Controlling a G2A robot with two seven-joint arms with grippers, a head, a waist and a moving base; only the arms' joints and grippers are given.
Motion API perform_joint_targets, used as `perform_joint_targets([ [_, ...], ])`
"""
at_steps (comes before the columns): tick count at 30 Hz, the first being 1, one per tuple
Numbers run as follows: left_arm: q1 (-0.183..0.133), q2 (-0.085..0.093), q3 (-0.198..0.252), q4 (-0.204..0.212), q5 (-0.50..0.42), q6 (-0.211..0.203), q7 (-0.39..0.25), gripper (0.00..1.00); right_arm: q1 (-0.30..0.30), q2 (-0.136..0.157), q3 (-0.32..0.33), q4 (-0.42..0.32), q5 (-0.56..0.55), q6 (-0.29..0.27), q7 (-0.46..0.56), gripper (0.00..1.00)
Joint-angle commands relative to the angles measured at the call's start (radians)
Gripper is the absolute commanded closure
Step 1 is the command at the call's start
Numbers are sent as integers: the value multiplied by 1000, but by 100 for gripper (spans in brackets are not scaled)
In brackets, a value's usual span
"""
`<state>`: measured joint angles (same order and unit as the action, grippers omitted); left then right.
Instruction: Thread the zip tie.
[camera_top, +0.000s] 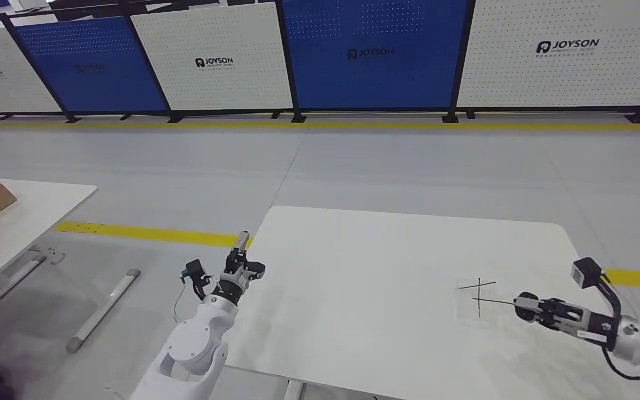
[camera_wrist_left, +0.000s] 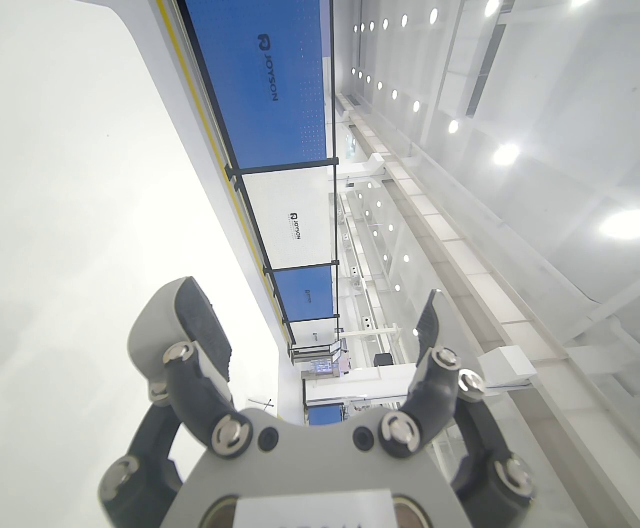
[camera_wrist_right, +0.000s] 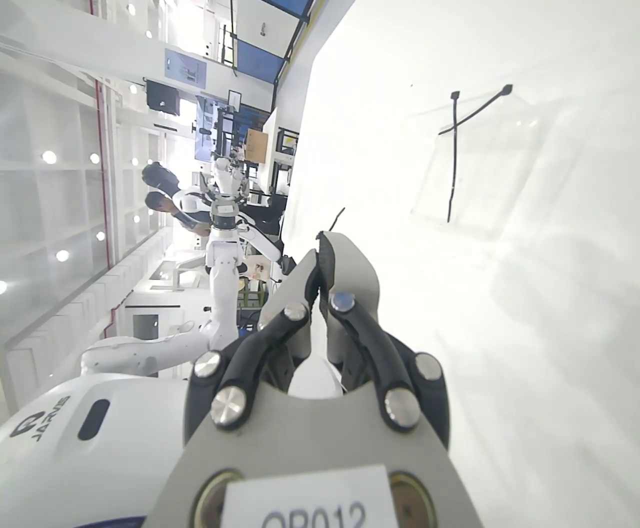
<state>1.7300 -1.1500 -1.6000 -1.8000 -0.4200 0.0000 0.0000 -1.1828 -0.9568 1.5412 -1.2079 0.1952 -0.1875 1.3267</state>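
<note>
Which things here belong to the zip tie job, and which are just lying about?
For the job: zip tie in the shut right pincer; open left pincer; two crossed zip ties on the clear sheet.
Lying about: white table; blue and white panels behind.

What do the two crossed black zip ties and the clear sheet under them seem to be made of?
Zip ties: probably nylon-type plastic, matte black; thin strips, slightly bent, with small blocky heads.
Clear sheet: likely acrylic or plastic film, glossy; the white table shows through, and the sheet's edges catch light.
</note>
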Motion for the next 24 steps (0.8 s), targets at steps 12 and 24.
perform_joint_targets([
  [12, 0, 0, 0, 0, 0, 0, 0, 0, -115, 1, 31, -168, 15, -74, -171, 100],
  [24, 0, 0, 0, 0, 0, 0, 0, 0, -198, -5, -2, -317, -33, -53, -301, 100],
])
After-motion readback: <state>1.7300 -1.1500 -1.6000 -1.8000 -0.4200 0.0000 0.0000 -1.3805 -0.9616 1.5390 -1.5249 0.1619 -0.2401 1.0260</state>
